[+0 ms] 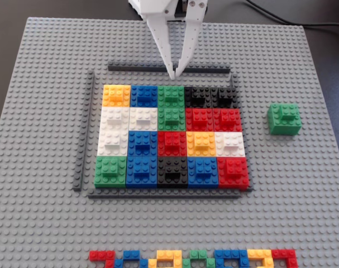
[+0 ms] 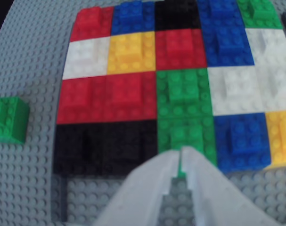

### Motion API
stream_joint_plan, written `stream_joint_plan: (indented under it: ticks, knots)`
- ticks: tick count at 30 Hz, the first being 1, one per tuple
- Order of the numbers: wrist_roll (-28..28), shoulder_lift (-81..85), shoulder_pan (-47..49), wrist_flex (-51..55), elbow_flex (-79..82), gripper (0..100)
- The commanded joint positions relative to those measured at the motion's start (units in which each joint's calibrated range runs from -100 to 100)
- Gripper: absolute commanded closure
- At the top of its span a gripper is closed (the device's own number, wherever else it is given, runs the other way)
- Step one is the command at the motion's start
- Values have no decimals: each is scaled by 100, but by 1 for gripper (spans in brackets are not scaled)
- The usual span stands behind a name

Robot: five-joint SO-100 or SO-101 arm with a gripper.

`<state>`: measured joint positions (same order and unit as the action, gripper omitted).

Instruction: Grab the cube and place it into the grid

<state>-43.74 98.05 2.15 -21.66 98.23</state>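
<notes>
In the fixed view the cube [image 1: 284,119] sat square-on to the studs of the grey baseplate [image 1: 41,212], well right of the grid [image 1: 172,135], its small top brick lying left to right. All twenty grid squares were filled. The gripper [image 1: 174,72] hung over the grid's far edge, fingertips nearly together and holding nothing.

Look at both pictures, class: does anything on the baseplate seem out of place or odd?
One thing: a lone green cube sits on the bare baseplate, apart from the grid, to its right in the fixed view. The grid itself looks full and tidy within its dark strips. The end effector hangs near the grid's far edge, nearly closed, holding nothing.
</notes>
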Motion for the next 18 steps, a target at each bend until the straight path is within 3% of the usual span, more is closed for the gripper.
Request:
stream_joint_plan:
  ticks: [1,12,18]
  knots:
    - [15,186,-35,114,-295,100]
    - [-244,-923,348,769,-2488,100]
    - [15,-2316,857,1394,-4481,100]
